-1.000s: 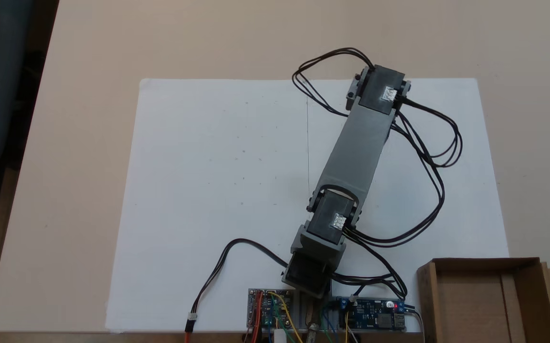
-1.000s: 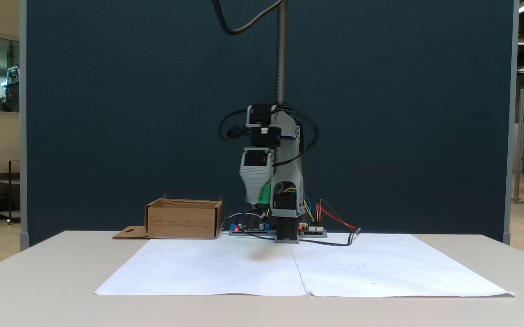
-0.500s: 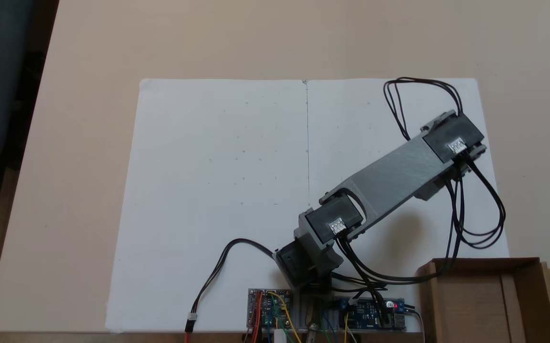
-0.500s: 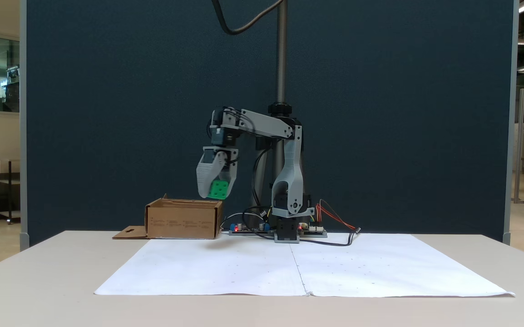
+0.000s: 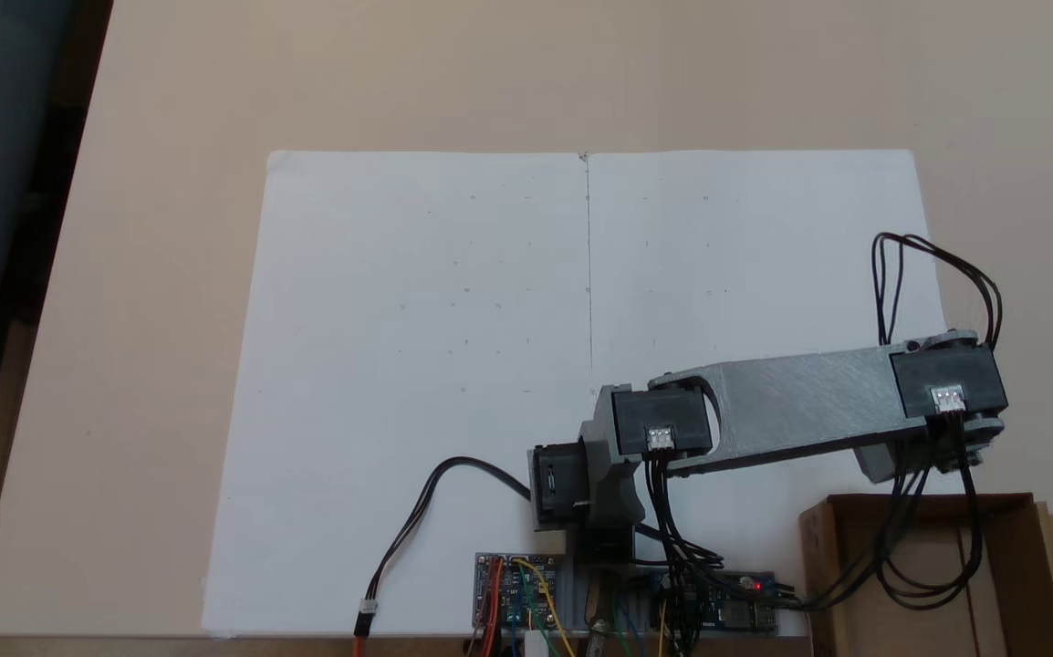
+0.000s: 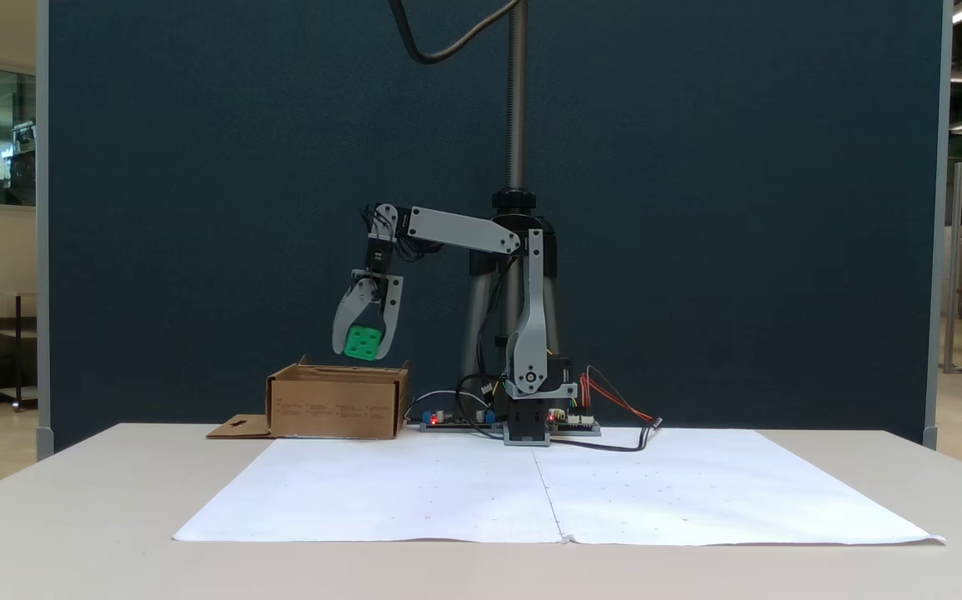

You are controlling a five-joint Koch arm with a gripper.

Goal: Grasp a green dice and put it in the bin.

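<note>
Paper [image 6: 548, 492], two white sheets side by side, covers the near part of the tan table [image 6: 72, 517] in the fixed view from the front; the fixed view from above shows the same sheets [image 5: 426, 319] with a seam down the middle. Behind the paper stands the arm's base [image 6: 527, 417], flanked by circuit boards [image 6: 456, 419] with small lit red lights and coloured wires. From there the grey arm [image 6: 456, 232] reaches toward the left of that front view. Its gripper [image 6: 367, 348] hangs pointing down, jaws clamped on the green dice [image 6: 363, 342], one finger on each side of the cube, a pipped face turned to the camera. The dice hangs in the air just above the rim of the cardboard bin [image 6: 338, 404], not touching it. From above, the arm's far end [image 5: 946, 397] lies near the bin's [image 5: 1024, 547] upper wall, black cables [image 5: 923, 570] drooping over the box. A dark blue partition [image 6: 698, 208] closes the scene behind.
</note>
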